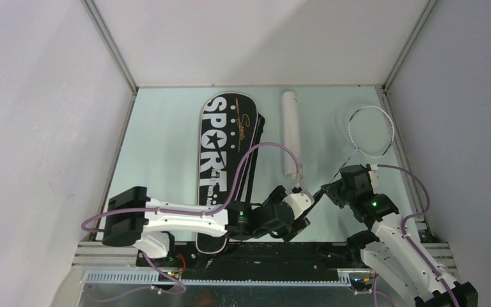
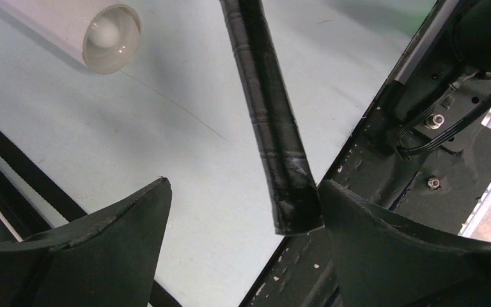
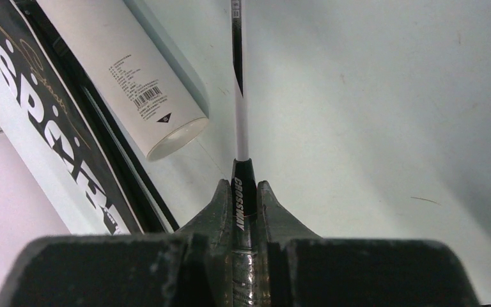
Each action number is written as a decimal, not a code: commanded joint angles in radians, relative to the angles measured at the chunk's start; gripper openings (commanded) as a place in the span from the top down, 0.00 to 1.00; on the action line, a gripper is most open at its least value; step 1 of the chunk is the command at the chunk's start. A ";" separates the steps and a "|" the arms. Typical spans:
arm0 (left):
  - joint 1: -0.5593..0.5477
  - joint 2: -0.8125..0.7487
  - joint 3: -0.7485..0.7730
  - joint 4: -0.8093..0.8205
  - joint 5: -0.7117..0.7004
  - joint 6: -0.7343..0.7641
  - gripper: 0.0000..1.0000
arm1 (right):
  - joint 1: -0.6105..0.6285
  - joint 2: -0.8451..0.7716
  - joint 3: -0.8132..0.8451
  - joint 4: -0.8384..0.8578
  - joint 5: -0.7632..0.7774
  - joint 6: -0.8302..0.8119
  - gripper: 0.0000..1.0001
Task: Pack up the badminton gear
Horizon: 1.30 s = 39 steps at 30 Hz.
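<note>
1. R claw (image 3: 243,192): jaws nearly shut, clamped on the racket (image 1: 371,131) at the black cone marked "CROSSWAY", where shaft meets handle.
2. Racket: head lies twd the far-R corner of the table (image 1: 166,141). The shaft runs back down-left into the R claw.
3. Handle (image 2: 275,128) sticks out past the R claw twd the L claw (image 2: 243,185).
4. L claw: jaws wide apart, gripping nothing.
5. Handle's butt end sits btwn the L fingers but off-centre. It is hard up against the finger (image 2: 383,243) on the R of the wrist view, touching or just beside, can't tell. The other finger (image 2: 115,230) is well apart from it.
6. Tube (image 1: 291,134): lies on the table btwn bag and racket, open end twd the arms, near the L claw. There is a pale round shape inside the mouth; can't tell what it is.
7. Bag (image 1: 227,147): flat on the table just L of the tube, "SPORT" lettering up, near end under the L arm.
</note>
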 commanded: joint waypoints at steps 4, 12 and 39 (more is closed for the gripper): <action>-0.027 0.068 0.070 0.012 -0.073 -0.004 0.09 | 0.005 -0.015 0.013 0.065 0.006 0.014 1.00; -0.036 0.133 0.116 -0.021 -0.110 -0.007 0.23 | 0.005 -0.016 0.013 0.095 -0.020 0.000 1.00; 0.033 0.063 0.199 -0.209 -0.109 -0.324 1.00 | -0.064 -0.116 -0.257 0.707 -0.180 -0.118 0.49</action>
